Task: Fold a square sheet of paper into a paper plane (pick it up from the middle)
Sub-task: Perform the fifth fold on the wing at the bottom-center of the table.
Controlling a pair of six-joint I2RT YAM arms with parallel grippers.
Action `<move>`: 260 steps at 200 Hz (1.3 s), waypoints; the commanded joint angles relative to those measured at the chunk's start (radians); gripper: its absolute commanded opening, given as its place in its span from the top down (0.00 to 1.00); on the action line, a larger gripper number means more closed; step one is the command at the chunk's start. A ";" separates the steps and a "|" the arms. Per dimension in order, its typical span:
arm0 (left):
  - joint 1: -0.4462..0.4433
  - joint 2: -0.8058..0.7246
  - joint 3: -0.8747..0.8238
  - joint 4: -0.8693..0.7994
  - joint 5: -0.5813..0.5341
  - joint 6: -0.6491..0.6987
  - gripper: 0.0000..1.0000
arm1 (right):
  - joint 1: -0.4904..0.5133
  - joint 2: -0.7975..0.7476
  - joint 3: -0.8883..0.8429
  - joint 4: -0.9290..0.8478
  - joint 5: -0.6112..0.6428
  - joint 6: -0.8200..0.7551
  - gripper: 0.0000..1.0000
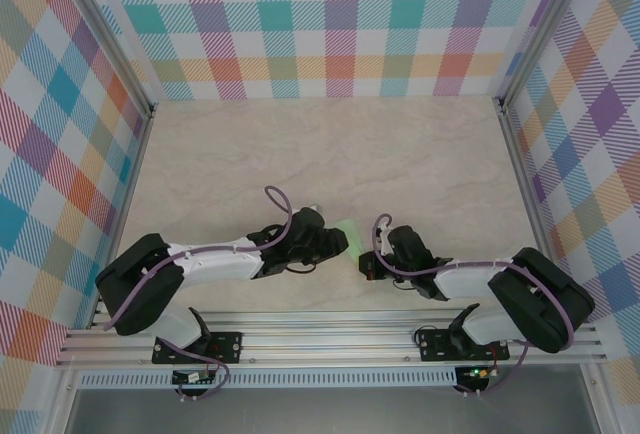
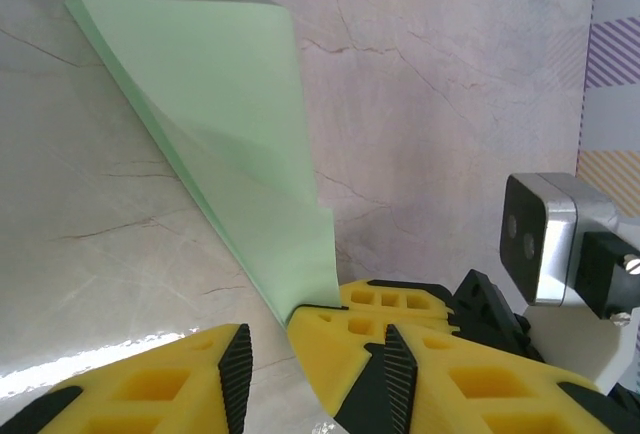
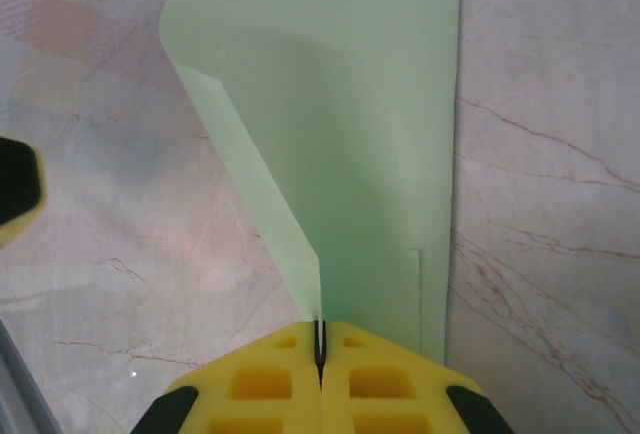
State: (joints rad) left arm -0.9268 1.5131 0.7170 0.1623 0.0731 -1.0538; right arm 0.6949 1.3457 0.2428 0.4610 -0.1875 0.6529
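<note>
The square sheet of paper (image 3: 350,134) is pale green and folded into overlapping layers with slanted creases. Its near edge runs into my right gripper (image 3: 320,342), whose yellow fingers are shut on it. In the left wrist view the paper (image 2: 230,124) stretches up and left from that grip to a sharp corner. My left gripper (image 2: 315,364) stands open, and the right gripper's yellow tip sits beyond its jaws; bare table shows beside its left pad. From above, the paper (image 1: 349,229) peeks out between the left gripper (image 1: 338,242) and the right gripper (image 1: 366,254).
The marble-patterned table (image 1: 330,154) extends behind the grippers, enclosed by plaid walls (image 1: 300,24). An aluminium rail (image 1: 330,339) carries both arm bases at the near edge. The right wrist camera housing (image 2: 545,239) stands close to my left fingers.
</note>
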 commanded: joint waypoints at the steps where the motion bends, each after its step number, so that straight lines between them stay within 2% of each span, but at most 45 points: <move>1: 0.005 0.045 0.030 0.057 0.048 0.020 0.59 | -0.028 0.002 -0.010 0.028 -0.052 0.054 0.99; 78: 0.006 0.149 0.075 0.179 0.084 0.015 0.59 | -0.075 0.015 -0.010 0.025 -0.108 0.102 0.98; 186: 0.014 0.320 0.152 0.232 0.099 0.015 0.59 | -0.089 0.043 -0.010 0.017 -0.115 0.106 0.96; 260: 0.018 0.381 0.166 0.218 0.123 0.039 0.60 | -0.089 -0.073 0.041 -0.262 -0.118 0.099 0.81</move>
State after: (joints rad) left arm -0.9195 1.8652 0.8684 0.3893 0.1879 -1.0389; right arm 0.6109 1.3270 0.2657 0.3603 -0.2935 0.7517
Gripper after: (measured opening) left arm 0.399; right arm 0.176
